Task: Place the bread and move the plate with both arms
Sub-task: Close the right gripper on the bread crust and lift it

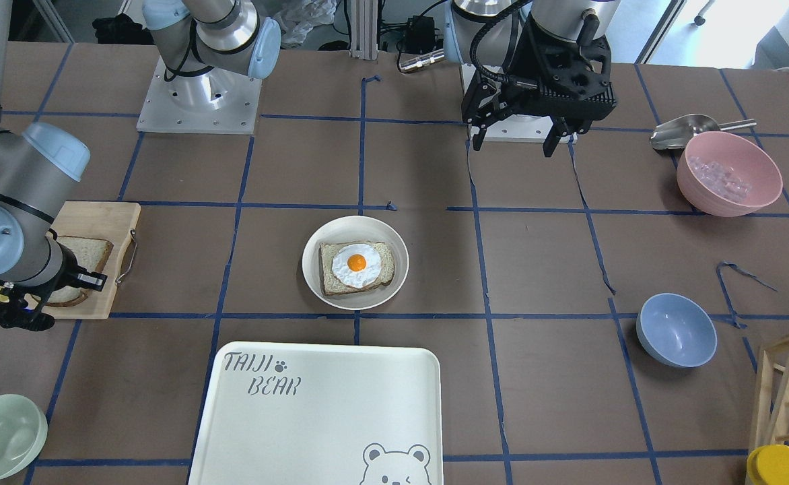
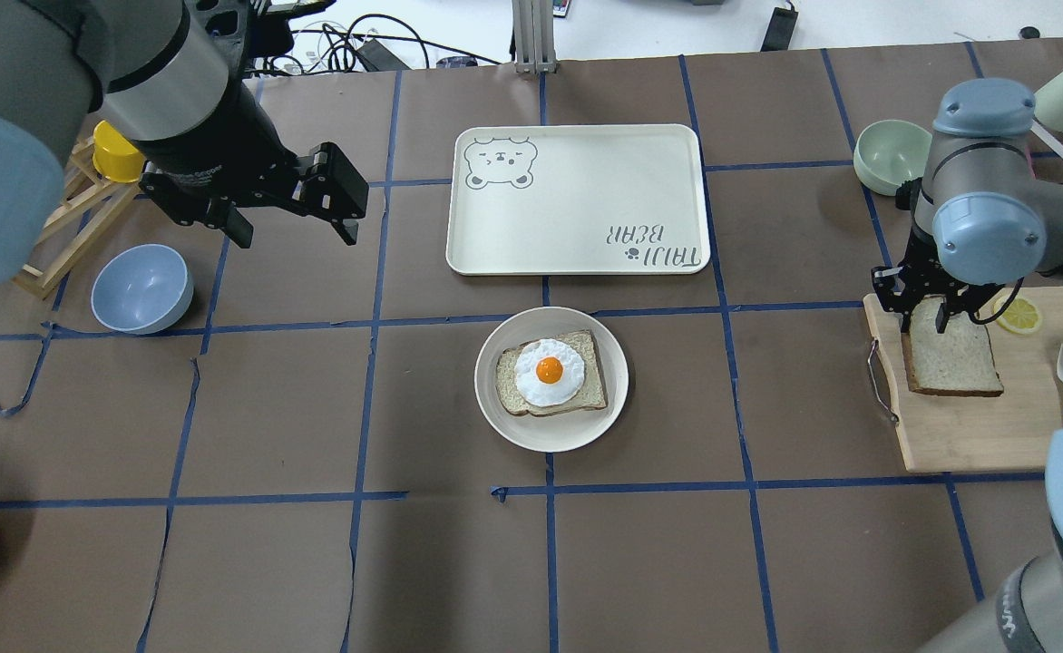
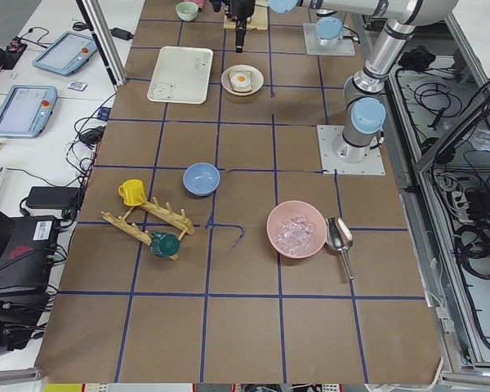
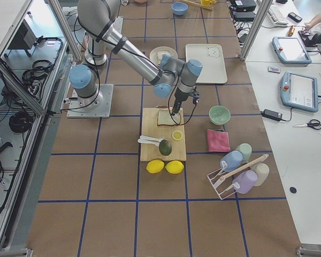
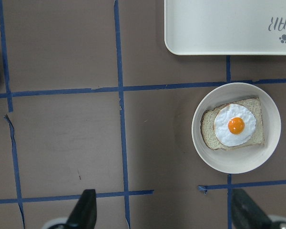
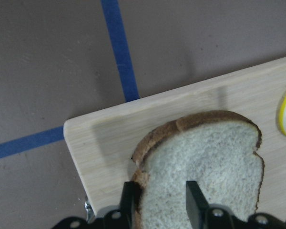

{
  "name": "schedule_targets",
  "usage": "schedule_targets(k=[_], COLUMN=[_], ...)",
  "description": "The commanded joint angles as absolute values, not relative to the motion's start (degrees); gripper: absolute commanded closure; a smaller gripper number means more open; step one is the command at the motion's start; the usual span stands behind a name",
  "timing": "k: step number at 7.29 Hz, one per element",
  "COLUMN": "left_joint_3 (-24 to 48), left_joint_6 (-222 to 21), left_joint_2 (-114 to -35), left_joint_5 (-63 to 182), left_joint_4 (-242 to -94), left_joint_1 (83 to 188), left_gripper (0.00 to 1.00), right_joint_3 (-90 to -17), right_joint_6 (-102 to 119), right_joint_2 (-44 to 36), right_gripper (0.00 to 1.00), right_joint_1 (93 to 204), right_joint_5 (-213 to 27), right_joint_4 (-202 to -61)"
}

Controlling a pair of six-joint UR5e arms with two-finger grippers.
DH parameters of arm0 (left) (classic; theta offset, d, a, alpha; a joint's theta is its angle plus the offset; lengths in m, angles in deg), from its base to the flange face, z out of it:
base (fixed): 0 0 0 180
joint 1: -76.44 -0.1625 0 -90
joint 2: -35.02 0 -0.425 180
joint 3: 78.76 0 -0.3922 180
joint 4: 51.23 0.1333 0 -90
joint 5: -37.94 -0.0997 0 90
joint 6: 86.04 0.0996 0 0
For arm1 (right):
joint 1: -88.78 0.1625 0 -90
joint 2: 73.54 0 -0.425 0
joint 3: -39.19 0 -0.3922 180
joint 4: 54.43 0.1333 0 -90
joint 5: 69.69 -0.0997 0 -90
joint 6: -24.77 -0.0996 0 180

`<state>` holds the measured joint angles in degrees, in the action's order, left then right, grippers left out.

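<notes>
The bread (image 2: 952, 361) lies on a wooden cutting board (image 2: 967, 435) at the table's right. My right gripper (image 2: 923, 316) is part open over the slice's rounded far end. In the right wrist view its fingers (image 6: 193, 202) stand apart over the crust edge of the bread (image 6: 205, 157). The plate (image 2: 495, 417) sits mid-table and holds a squarer slice with a fried egg (image 2: 550, 372). My left gripper (image 2: 294, 222) is open and empty, hovering well left of the plate. The plate (image 5: 200, 143) shows in the left wrist view, to the right of the gripper (image 5: 164, 214).
A white bear-printed tray (image 2: 577, 199) lies just beyond the plate. A blue bowl (image 2: 141, 288) and a wooden rack (image 2: 69, 227) are at the left. A green bowl (image 2: 890, 156) and a lemon slice (image 2: 1019, 315) are near the board. A pink bowl (image 1: 729, 173) stands by the left base.
</notes>
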<state>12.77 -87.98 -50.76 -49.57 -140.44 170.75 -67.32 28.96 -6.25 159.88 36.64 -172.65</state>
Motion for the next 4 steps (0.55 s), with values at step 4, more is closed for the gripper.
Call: schedule_targets(k=[4], left_joint_3=[12.8], left_joint_6=[-88.0], left_joint_2=[-50.7], left_joint_5=[-49.6], left_joint_4=[-140.4], left_joint_1=[170.7], left_gripper=[0.0], right_joint_3=[-67.2], right_joint_6=[29.1], right_joint_2=[-7.0], right_gripper=[0.58], right_joint_1=[159.8], right_joint_5=[36.6], right_joint_4=[-172.6])
